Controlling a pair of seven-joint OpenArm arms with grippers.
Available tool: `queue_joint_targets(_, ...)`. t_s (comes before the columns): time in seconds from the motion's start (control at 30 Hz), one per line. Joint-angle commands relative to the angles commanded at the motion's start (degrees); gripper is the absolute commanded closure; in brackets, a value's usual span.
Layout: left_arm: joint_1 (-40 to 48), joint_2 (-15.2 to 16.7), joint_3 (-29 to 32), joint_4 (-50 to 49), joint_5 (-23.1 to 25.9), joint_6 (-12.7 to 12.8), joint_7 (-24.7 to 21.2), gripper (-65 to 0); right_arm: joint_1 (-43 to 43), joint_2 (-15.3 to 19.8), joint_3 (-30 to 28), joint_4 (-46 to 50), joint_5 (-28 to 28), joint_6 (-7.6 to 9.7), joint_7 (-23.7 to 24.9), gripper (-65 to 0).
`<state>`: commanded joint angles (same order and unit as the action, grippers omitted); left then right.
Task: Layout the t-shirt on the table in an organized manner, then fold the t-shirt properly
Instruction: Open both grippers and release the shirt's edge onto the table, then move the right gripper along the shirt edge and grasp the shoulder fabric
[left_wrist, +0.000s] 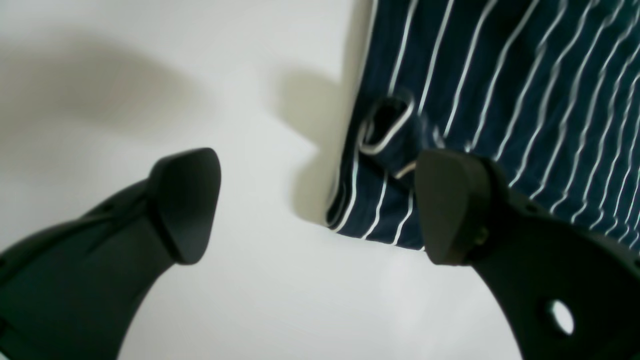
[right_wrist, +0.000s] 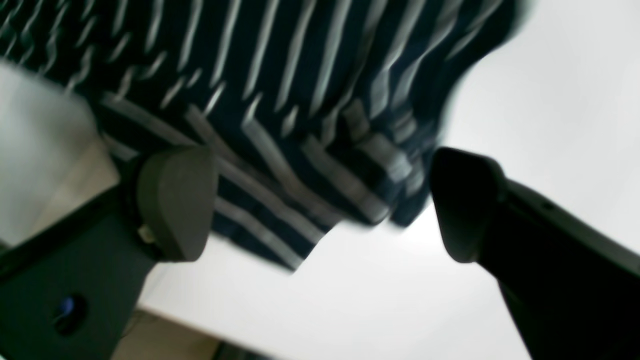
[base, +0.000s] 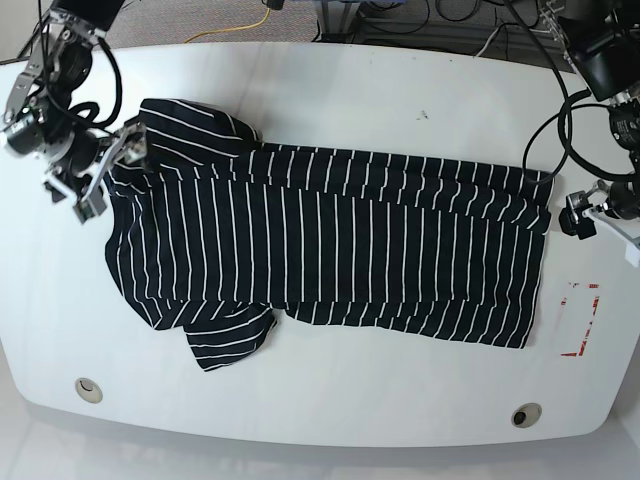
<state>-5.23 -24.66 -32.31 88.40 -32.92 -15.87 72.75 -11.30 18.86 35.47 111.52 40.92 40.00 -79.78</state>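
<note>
The t-shirt lies spread across the middle of the table, its length running left to right in the base view. The hem end is on the right, close to a small red marking. The shoulders and sleeves are on the left. One sleeve sticks out toward the near edge, and the other is folded over near the far left corner. Two round holes sit along the near edge of the table.

The left gripper hangs over the right end of the shirt with its jaws wide apart and nothing between them. One finger is above bare table; the other is over the striped cloth, just beside a small rumpled fold at the corner.

The right gripper is at the left end, by the shoulder. Its jaws are also spread wide. Striped fabric fills the space behind them, but the wrist view is blurred, so whether the fingers touch the cloth is hard to say; nothing looks pinched.
</note>
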Motion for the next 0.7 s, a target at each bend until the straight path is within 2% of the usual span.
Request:
queue_joint_targets(0.17,2.20,-0.09,-0.09,6.15,0.09,0.00,0.00,-58.5,-3.43,-4.66,5.45,-0.70,-0.09,0.00,0.79,-65.0)
queue_joint_targets(0.23,3.25,-0.09,-0.35,8.26,0.09,0.00,0.00,-58.5,-4.04,-5.54,6.15,-1.85,0.09,0.00,0.79,-65.0)
queue_joint_targets(0.37,4.57,-0.09,-0.35,11.60,0.09,0.00,-0.62,-58.5,-4.66,-6.42,6.59,-4.40,0.00,0.00,0.88,-65.0)
queue_joint_targets(0.5,6.42,-0.09,-0.09,13.19,0.18,0.00,-3.25,-58.5,-5.19,-7.91,6.59,-7.91,-0.09,0.00,2.64,-65.0)
queue_joint_targets(0.7,6.77,0.00,0.00,13.27,0.09,0.00,-3.52,-58.5,-5.54,-7.91,6.51,-13.19,0.00,0.00,5.27,-65.0)
